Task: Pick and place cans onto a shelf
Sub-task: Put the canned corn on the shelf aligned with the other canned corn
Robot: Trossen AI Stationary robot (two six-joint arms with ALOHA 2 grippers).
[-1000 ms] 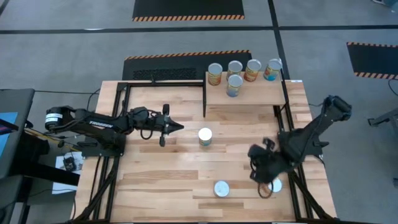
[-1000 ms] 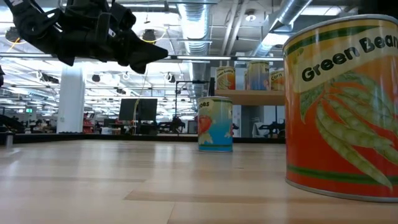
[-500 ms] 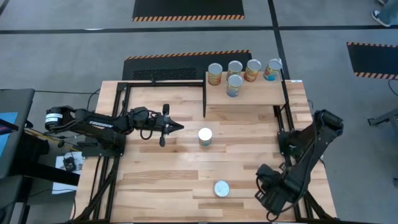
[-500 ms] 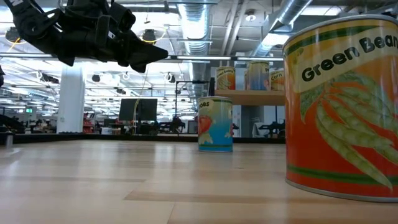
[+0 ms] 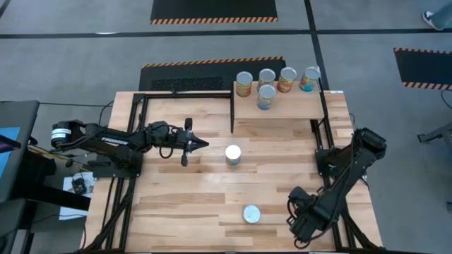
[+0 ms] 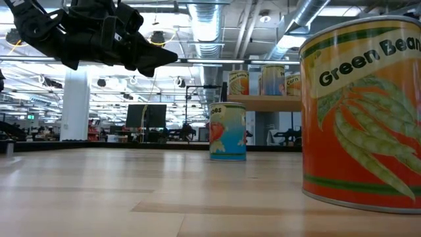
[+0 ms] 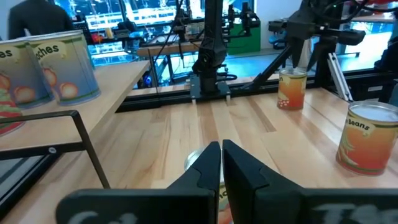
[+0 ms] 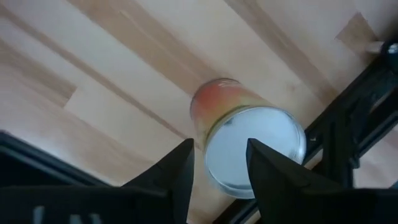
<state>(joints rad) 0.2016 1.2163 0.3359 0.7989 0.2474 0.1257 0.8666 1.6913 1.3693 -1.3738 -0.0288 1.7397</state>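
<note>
Several cans [image 5: 266, 90] stand on the pale wooden shelf [image 5: 289, 108] at the far right. One can [image 5: 233, 154] stands mid-table and an orange green-beans can [image 5: 251, 214] near the front edge. My right gripper [image 8: 219, 169] points down, open, over a third can [image 8: 252, 146] with an orange label and white lid, near the table's right frame. Its fingers stand above the lid on either side and touch nothing. In the high view the right arm [image 5: 302, 220] hides this can. My left gripper [image 5: 201, 144] waits shut and level, just left of the middle can.
A black metal frame [image 5: 189, 95] stands on the far left part of the table, and black rails [image 5: 328, 141] run along the right edge, close beside the can under my right gripper. Bare planks lie between the two loose cans and the left arm.
My right arm has swung toward the table's near edge and turned its gripper to point down. It now covers the near-right can, which showed beside it a second ago. The left arm and all cans have kept still.
</note>
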